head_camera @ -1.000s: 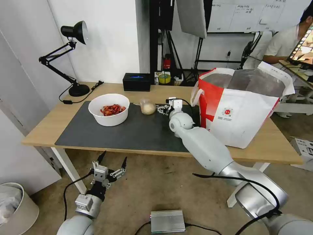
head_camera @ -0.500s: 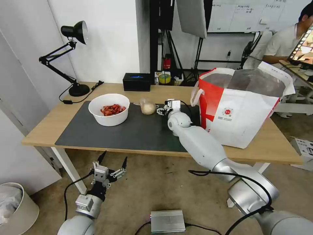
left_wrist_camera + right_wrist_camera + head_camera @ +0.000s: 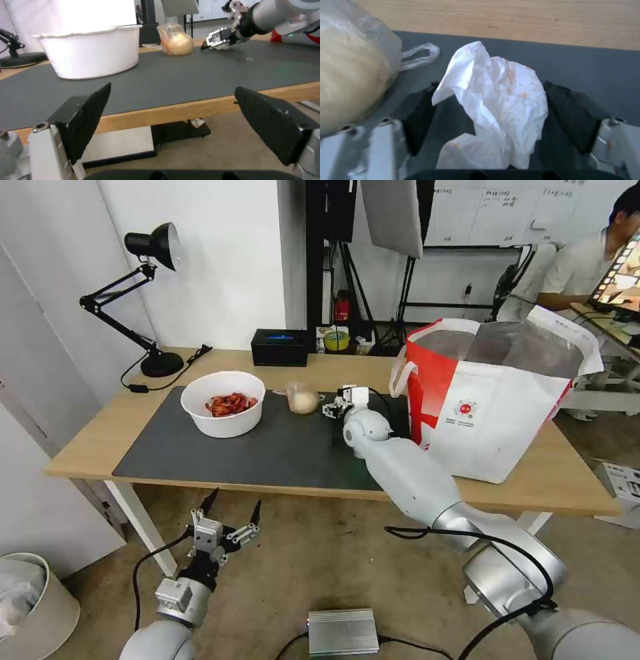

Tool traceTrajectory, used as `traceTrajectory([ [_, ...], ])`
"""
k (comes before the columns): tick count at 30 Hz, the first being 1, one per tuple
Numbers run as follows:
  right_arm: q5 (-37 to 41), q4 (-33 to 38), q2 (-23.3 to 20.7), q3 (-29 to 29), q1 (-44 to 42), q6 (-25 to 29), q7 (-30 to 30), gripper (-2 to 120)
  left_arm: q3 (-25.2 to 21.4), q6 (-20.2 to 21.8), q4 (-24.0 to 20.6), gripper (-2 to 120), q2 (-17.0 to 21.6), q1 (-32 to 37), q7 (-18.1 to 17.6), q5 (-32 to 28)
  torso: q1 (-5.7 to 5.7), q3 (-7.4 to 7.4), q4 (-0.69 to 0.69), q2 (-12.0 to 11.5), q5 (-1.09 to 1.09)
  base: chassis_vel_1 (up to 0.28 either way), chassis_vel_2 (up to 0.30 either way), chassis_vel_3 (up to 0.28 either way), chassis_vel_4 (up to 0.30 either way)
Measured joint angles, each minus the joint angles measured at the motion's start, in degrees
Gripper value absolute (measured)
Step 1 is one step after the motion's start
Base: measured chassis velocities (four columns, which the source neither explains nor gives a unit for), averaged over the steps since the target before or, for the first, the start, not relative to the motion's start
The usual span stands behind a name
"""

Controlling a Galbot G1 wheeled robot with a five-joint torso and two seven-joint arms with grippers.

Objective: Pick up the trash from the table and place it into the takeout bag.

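Long wooden table [image 3: 333,370] with a dark grey mat [image 3: 267,447] on top. At its right end, standing upright, the big white and red takeout bag [image 3: 490,407], top open, silver lining visible. On the mat's left part, a white bowl [image 3: 223,403] with red shells inside. Near the mat's back edge, between bowl and bag, a clear plastic bag [image 3: 302,398] holding a beige lump. Just beside the clear bag, the right gripper [image 3: 337,409] low over the mat, pads [image 3: 568,113] spread on 2 sides of a crumpled white tissue [image 3: 496,105], not pressing it. Below the table's front edge, the left gripper [image 3: 230,512], idle, fingers [image 3: 90,117] wide apart.
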Motion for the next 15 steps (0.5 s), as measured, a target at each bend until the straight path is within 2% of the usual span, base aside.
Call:
traceTrajectory([
  [1,0.0,0.0,0.0,0.0,0.0,0.0,0.0,80,0.0,0.0,0.0,100,0.0,0.0,0.0,0.0,0.0,0.0,0.0,0.0,0.0,0.0,0.0,0.0,0.0],
  [4,0.0,0.1,-0.1,0.0,-0.1,-0.6,0.4,63,0.0,-0.2,0.0,100,0.0,0.1,0.0,0.0,-0.01,0.0,-0.01,0.0,0.0,0.0,0.0,0.0,0.0],
  [5,0.0,0.1,-0.1,0.0,-0.1,-0.6,0.4,63,0.0,-0.2,0.0,100,0.0,0.1,0.0,0.0,-0.01,0.0,-0.01,0.0,0.0,0.0,0.0,0.0,0.0],
  [8,0.2,0.9,-0.4,0.0,-0.5,-1.2,0.8,48,-0.1,-0.5,-0.1,100,-0.1,0.1,0.0,0.0,-0.01,-0.01,-0.01,0.0,0.0,0.0,0.0,0.0,0.0],
  [9,0.2,0.9,-0.4,0.0,-0.5,-1.2,0.8,48,-0.1,-0.5,-0.1,100,-0.1,0.1,0.0,0.0,-0.01,-0.01,-0.01,0.0,0.0,0.0,0.0,0.0,0.0],
  [12,0.6,1.8,-0.7,0.0,-0.9,-1.7,1.4,34,-0.2,-0.6,-0.2,100,-0.1,0.1,0.0,0.0,-0.01,-0.01,0.0,0.0,0.0,0.0,0.0,0.0,0.0],
  [13,0.6,1.8,-0.7,0.0,-0.9,-1.7,1.4,34,-0.2,-0.6,-0.2,100,-0.1,0.1,0.0,0.0,-0.01,-0.01,0.0,0.0,0.0,0.0,0.0,0.0,0.0],
  [15,1.3,2.5,-1.1,0.0,-1.2,-2.1,1.8,25,-0.2,-0.6,-0.2,100,-0.1,0.1,0.0,0.0,-0.01,-0.01,-0.01,0.0,-0.01,0.0,0.0,0.0,0.0],
])
